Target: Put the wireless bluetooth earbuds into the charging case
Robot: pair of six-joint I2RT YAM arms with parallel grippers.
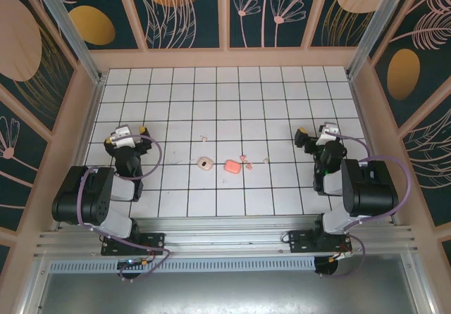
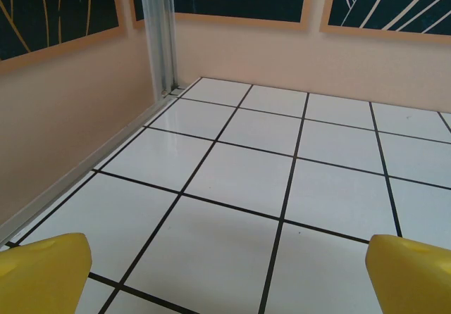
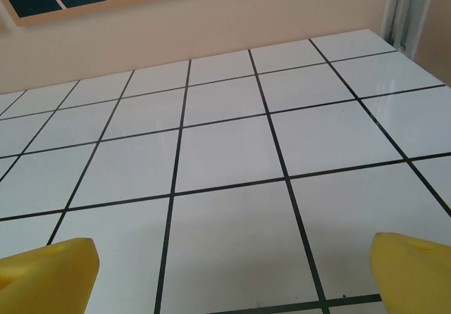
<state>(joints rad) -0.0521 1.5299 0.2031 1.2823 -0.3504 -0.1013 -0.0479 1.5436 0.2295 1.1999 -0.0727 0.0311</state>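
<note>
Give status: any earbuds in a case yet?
Done: nothing; beige earbuds and pink earbuds lie loose on the tiles, outside the beige case and pink case. In hand: nothing; left gripper and right gripper are open over the tiles. Left: every earbud needs picking up and seating.

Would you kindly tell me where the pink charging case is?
In the top view the pink charging case lies centrally, just right of the beige case, with a coral-pink earbud beside its right end.
</note>
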